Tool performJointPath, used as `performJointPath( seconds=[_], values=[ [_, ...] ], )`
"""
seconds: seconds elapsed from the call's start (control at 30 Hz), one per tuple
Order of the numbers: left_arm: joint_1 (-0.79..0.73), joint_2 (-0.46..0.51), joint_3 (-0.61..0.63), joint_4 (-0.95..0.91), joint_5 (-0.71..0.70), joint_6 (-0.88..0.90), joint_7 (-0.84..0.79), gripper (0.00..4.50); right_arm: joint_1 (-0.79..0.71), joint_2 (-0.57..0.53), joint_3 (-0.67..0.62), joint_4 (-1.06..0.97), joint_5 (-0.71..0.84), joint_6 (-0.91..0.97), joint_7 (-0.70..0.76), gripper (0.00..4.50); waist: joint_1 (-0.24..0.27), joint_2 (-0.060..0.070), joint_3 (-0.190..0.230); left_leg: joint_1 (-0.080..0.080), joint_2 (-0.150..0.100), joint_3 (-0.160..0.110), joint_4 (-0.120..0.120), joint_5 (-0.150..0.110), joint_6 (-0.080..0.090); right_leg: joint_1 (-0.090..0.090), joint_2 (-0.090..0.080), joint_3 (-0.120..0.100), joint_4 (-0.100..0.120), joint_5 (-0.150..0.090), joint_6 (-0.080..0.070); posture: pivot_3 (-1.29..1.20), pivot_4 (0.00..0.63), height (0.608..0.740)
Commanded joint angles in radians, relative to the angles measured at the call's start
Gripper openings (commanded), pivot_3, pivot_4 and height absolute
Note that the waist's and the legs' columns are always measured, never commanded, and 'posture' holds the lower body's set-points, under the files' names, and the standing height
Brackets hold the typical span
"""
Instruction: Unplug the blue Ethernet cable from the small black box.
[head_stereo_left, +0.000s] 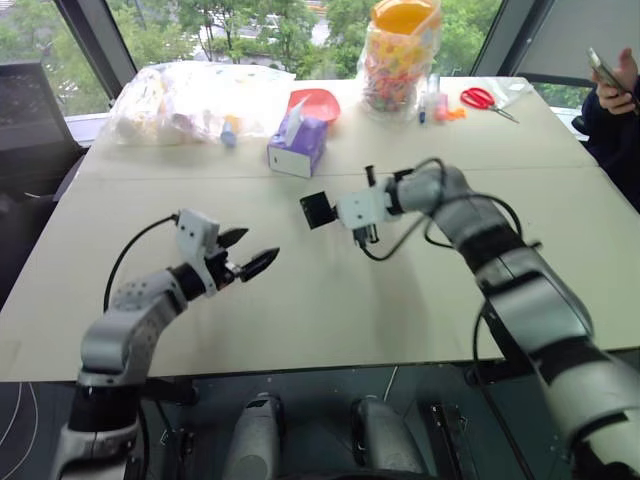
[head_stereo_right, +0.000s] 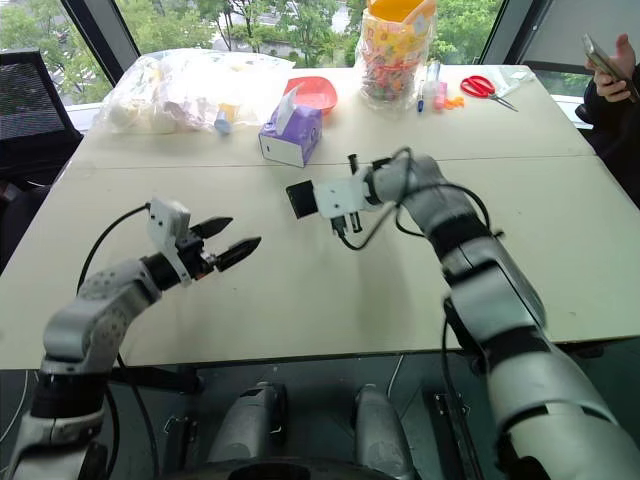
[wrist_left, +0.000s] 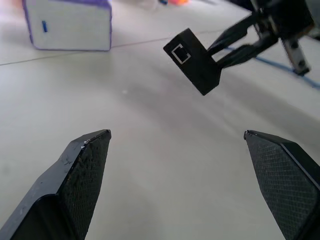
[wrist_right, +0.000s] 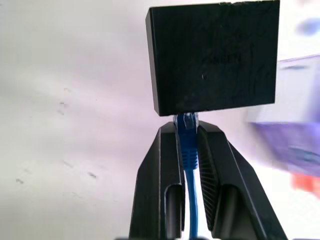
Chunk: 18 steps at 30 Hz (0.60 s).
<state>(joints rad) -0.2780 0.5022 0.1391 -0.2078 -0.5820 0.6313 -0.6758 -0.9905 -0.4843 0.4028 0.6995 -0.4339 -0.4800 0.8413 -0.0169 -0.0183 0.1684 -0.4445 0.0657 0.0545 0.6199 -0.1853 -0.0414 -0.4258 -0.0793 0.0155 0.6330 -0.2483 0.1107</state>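
Above the middle of the table (head_stereo_left: 330, 300), the small black box (head_stereo_left: 318, 210) is held clear of the surface, hanging from the blue Ethernet cable (wrist_right: 189, 150), whose plug is seated in the box's lower edge as seen in the right wrist view. The right gripper (wrist_right: 188, 131) is clamped on the plug end of the cable, just below the box, with both fingers pressed against the blue boot. The left gripper (head_stereo_left: 250, 252) is positioned lower and to the left, well apart from the box, with its fingers spread wide and nothing between them. An open port is seen on the box's facing edge in the left wrist view. A purple tissue box (head_stereo_left: 297, 148) is located beyond the box on the table.
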Motion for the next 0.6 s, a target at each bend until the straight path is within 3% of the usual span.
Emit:
performJointPath(
  seconds=[0.03,0.23,0.6],
  values=[
    [-0.055,0.040,0.025,0.021,-0.080,0.058,-0.083,4.50,0.128,-0.010,-0.070,-0.325,-0.041,0.049,-0.156,0.03,-0.015,0.000,0.000,0.001,0.000,0.000,-0.001,0.000,0.000,0.000,0.000,0.000,0.000,0.000,0.000,0.00,0.150,0.735],
    [-0.193,0.065,0.008,0.108,-0.140,0.154,-0.150,4.50,0.299,0.016,-0.091,-0.650,-0.126,0.201,-0.245,0.03,-0.021,0.000,0.000,0.002,0.000,-0.003,-0.004,0.003,-0.004,-0.001,0.002,-0.001,0.003,-0.001,0.001,0.00,0.150,0.735],
    [-0.248,0.058,0.009,0.107,-0.196,0.247,-0.176,4.50,0.349,0.025,-0.045,-0.775,-0.163,0.290,-0.217,0.03,-0.016,-0.001,0.000,0.002,0.000,-0.003,-0.001,0.003,-0.004,0.000,0.002,0.000,0.003,-0.001,0.001,0.00,0.150,0.735]
  ],
)
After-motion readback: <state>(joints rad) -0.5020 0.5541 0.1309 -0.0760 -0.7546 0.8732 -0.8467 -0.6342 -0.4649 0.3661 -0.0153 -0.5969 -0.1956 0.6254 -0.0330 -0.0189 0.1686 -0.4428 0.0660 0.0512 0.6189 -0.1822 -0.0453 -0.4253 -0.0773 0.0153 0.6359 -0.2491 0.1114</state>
